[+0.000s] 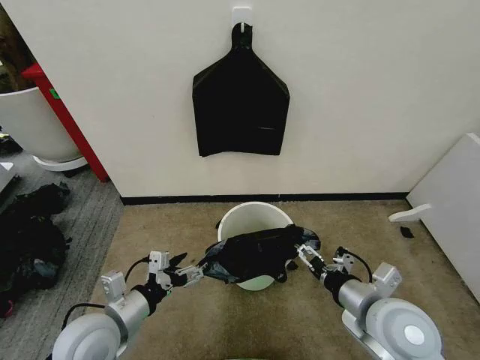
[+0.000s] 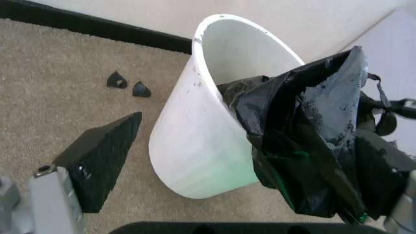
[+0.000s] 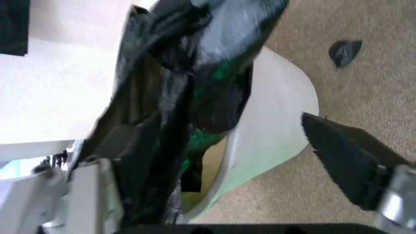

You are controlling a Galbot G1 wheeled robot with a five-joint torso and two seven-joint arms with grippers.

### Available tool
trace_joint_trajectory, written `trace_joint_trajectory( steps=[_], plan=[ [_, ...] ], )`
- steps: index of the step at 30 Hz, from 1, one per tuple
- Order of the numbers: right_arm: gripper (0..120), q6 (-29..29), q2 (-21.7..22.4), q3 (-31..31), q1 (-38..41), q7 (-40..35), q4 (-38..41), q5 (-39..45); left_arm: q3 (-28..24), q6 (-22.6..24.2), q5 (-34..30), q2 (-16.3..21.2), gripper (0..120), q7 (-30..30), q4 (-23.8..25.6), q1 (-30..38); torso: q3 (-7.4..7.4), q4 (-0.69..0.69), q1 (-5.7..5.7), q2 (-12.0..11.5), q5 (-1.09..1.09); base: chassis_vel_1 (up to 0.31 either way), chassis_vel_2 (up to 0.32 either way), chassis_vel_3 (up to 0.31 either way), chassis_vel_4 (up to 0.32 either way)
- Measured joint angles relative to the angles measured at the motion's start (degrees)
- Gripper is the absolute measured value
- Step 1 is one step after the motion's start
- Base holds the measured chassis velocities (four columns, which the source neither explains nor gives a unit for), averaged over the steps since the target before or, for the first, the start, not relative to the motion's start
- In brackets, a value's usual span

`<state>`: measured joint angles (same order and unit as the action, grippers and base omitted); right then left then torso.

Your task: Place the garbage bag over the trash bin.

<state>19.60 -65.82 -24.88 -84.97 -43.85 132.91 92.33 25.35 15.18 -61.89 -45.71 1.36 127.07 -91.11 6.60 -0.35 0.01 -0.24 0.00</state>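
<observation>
So right now I've got the garbage bag (image 1: 255,253) stretched sideways between my left tool (image 1: 196,271) and right tool (image 1: 306,256), both open at its ends, hanging just over the near rim of the trash bin (image 1: 241,216) on the floor.

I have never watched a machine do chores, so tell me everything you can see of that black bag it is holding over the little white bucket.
The garbage bag is thin, glossy, crinkly black plastic, bunched rather than spread. It stretches across the near side of the trash bin, a white bucket standing upright on the carpet, leaving the far part of the opening uncovered. The left tool sits open at one end and the right tool at the other. Part of the bag sags against the bin's wall.
</observation>
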Motion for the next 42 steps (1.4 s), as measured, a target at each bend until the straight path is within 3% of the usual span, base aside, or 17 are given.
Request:
trace_joint_trajectory(
  steps=[5,14,19,28,33,42],
  plan=[
    [52,-0.2,-0.7,1.3,1.2,0.0,-1.6,-0.5,-0.5,0.1,0.2,-0.1,100,0.1,0.0,0.2,0.00,0.01,0.00,0.0,0.00,0.000,0.000,0.000,0.000],
    [25,-0.6,-0.7,2.0,1.1,0.3,-2.1,-0.9,-0.1,0.3,0.0,0.1,100,0.0,0.1,0.2,0.00,0.00,0.00,0.0,0.00,0.000,0.000,0.000,0.000],
    [4,-0.9,-0.6,1.8,1.2,0.5,-3.0,-1.2,1.3,0.6,-1.1,0.5,100,-0.8,-0.3,0.0,0.00,0.00,0.00,0.0,0.00,0.000,0.000,0.000,0.000],
    [0,-2.3,-0.7,2.2,1.7,-0.3,-3.3,-1.2,6.5,1.3,-3.5,2.7,100,-6.2,-1.6,-1.4,0.00,0.01,0.00,0.0,0.01,0.000,0.000,0.000,0.000],
    [0,-2.8,-0.9,2.4,1.8,-0.5,-3.7,-1.4,10.3,1.3,-4.0,4.8,100,-12.1,-4.6,-2.1,0.00,0.01,0.00,0.0,0.00,0.000,0.000,0.000,0.000],
    [0,-3.5,-1.3,3.0,1.6,-1.2,-3.1,-1.5,11.6,0.4,-5.9,5.6,100,-20.2,-6.0,-2.1,0.00,0.00,0.00,0.0,0.00,0.000,0.000,0.000,0.000]
  ],
)
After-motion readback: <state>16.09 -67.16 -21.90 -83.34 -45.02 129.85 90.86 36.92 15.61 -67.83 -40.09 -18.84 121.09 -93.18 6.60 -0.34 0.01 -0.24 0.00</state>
